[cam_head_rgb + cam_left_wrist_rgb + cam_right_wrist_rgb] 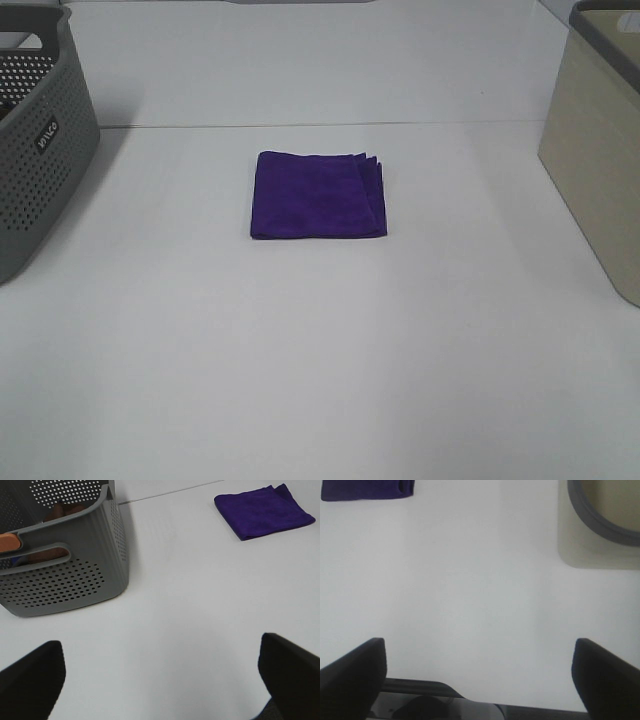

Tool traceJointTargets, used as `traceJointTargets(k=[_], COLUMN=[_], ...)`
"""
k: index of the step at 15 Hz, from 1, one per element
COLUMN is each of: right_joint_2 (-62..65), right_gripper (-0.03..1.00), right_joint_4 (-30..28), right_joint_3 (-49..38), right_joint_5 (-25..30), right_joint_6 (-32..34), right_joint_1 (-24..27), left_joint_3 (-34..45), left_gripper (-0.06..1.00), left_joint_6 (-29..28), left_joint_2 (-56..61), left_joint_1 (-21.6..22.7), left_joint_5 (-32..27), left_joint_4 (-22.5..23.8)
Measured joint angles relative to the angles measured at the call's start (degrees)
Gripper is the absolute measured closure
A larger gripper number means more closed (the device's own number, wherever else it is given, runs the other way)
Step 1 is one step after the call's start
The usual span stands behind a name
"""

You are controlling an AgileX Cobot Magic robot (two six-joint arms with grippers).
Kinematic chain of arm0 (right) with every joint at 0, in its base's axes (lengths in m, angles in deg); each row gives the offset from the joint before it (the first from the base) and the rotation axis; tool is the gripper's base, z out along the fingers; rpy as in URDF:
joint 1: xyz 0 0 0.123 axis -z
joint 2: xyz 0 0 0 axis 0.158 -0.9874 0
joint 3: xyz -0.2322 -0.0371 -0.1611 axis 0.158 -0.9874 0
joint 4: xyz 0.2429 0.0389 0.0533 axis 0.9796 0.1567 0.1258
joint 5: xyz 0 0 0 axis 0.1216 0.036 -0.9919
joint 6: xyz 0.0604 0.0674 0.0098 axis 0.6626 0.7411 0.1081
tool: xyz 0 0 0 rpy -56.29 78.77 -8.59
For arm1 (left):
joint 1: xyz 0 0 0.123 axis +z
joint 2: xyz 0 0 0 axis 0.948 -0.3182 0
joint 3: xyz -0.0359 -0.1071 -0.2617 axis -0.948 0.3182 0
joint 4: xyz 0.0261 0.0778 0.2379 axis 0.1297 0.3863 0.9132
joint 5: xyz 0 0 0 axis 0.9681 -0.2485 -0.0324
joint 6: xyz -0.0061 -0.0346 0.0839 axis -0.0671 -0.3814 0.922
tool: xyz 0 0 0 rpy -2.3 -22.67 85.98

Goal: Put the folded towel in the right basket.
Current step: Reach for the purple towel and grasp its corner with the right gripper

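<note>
The folded towel [318, 195] is purple and lies flat at the middle of the white table [320, 380], its layered edges facing the right basket [596, 150] — well apart from it. That basket is beige with a grey rim and sits at the table's right edge. Over on the left is the grey perforated basket [40, 150], with something orange-brown inside that is too unclear to name. The left gripper [160, 641] hangs over bare table near the grey basket, jaws spread wide, nothing between them. The right gripper [479, 642] is spread wide too — empty, with the towel and the beige basket both ahead of it.
</note>
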Motion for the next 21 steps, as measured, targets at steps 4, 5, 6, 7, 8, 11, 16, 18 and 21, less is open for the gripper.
traceJointTargets(k=[4,5,6,7,8,11,16,18,21], right_joint_2=[-13.75,-18.11,-22.98,-34.95,-41.31,-54.14,-69.21,-76.72,-81.25], right_gripper=[0.06,0.06,0.07,0.07,0.07,0.07,0.07,0.07,0.07], right_joint_4=[10.49,11.17,11.17,11.23,11.52,12.72,14.32,14.32,14.21], right_joint_3=[3.72,5.44,7.91,15.7,20.68,31.46,46.75,51.85,53.51], right_joint_5=[-6.65,-8.82,-11.0,-13.24,-13.41,-13.75,-13.92,-15.01,-16.5], right_joint_6=[-2.12,-2.18,-1.95,-1.55,-1.49,-1.49,-1.49,-1.49,-1.49], right_joint_1=[-1.38,-4.01,-7.79,-13.35,-15.18,-16.44,-16.44,-16.44,-16.44], left_joint_3=[0.0,0.0,0.0,0.0,0.0,0.0,0.0,0.0,0.0], left_gripper=[-0.05,-0.05,-0.05,-0.05,-0.05,-0.05,-0.05,-0.05,-0.05], left_joint_6=[0.0,0.0,0.0,0.0,0.0,0.0,0.0,0.0,0.0], left_joint_2=[0.0,0.0,0.0,0.0,0.0,0.0,0.0,0.0,0.0], left_joint_1=[0.0,0.0,0.0,0.0,0.0,0.0,0.0,0.0,0.0], left_joint_5=[0.0,0.0,0.0,0.0,0.0,0.0,0.0,0.0,0.0], left_joint_4=[0.0,0.0,0.0,0.0,0.0,0.0,0.0,0.0,0.0])
